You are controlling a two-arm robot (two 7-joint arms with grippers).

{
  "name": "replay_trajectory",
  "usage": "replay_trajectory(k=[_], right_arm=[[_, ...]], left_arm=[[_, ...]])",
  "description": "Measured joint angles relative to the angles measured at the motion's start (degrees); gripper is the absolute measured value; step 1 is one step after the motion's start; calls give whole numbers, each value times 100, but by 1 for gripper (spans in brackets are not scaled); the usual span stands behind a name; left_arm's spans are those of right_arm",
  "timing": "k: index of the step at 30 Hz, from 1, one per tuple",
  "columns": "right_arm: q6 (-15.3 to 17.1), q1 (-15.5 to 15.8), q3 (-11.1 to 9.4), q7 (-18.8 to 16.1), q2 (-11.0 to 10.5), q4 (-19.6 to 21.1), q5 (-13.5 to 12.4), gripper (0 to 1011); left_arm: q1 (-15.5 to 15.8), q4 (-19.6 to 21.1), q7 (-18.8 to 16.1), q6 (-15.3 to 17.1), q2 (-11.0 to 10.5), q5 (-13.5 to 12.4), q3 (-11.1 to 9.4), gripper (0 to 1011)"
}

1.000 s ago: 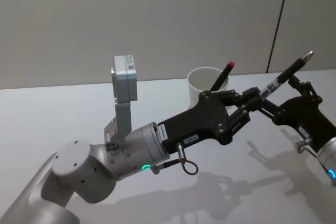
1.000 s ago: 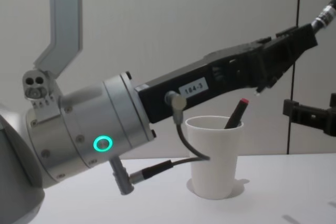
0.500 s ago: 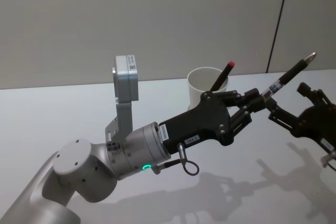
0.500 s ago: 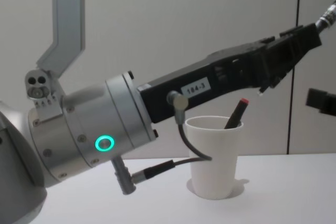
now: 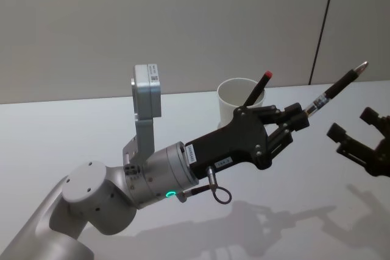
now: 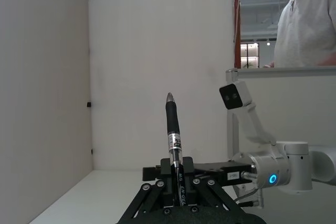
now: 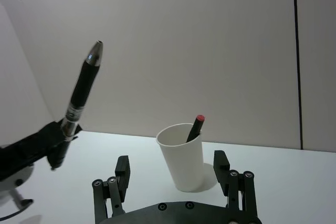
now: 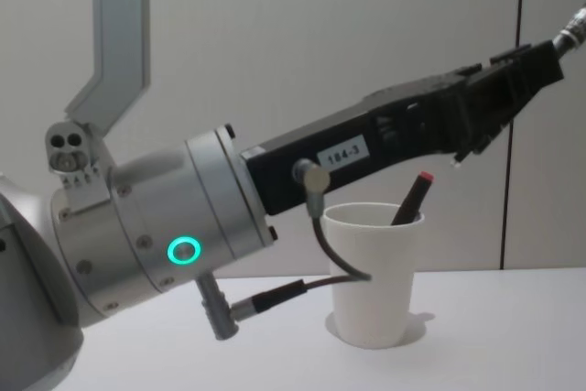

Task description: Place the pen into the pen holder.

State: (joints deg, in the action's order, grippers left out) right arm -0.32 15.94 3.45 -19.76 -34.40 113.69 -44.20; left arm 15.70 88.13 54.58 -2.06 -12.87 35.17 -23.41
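My left end effector is clenched on the pen at its lower barrel, tip up, in the air near the pen holder. I judge it light, stiff and slick, so this low hold suits. My right end effector hangs released, apart.

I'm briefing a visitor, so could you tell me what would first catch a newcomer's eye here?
The left gripper reaches across the middle of the head view, shut on a black pen that points up and rightward above the table. Behind it stands the white cup with a red-tipped pen leaning inside. The right gripper hangs open at the right edge, apart from the black pen.
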Motion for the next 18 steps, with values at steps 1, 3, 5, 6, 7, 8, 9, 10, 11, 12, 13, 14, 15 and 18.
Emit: replay_trajectory(k=[1,3,5,6,7,8,9,10,11,12,13,14,15,18], right_arm=[[-1,71,-53,-56,-66,46,-131,1002],[-1,175,-134,-160,-165,114,-363,1001],[1,225,-175,-220,-214,148,-496,1002],[7,259,-205,-262,-249,173,-588,1002],[16,306,-250,-313,-298,210,-730,1002],[20,329,-271,-353,-320,228,-799,1002],[27,356,-298,-381,-350,250,-866,1002],[42,393,-333,-437,-391,280,-998,1002],[49,408,-350,-461,-410,294,-1060,1001],[59,422,-365,-494,-426,307,-1146,1001],[74,447,-397,-541,-460,336,-1265,1001],[83,452,-404,-565,-468,344,-1323,1002],[93,461,-416,-587,-483,358,-1380,1002],[139,468,-440,-683,-515,392,-1598,1002]], left_arm=[[0,0,0,0,0,0,0,123],[2,-1,2,-1,0,0,0,123],[3,-1,3,-1,0,0,0,123],[3,-1,4,-1,0,0,0,123],[3,-1,4,-1,0,0,0,123],[3,-1,5,-1,0,0,0,123],[3,-1,5,-1,0,0,0,123],[3,-1,6,-1,0,0,0,123],[3,-1,6,-1,0,0,0,123],[3,-1,6,-1,0,0,0,123],[3,-1,6,-1,0,0,0,123],[3,-1,6,-1,0,0,0,123],[3,-1,6,-1,0,0,0,123],[3,-1,6,-1,0,0,0,123]])
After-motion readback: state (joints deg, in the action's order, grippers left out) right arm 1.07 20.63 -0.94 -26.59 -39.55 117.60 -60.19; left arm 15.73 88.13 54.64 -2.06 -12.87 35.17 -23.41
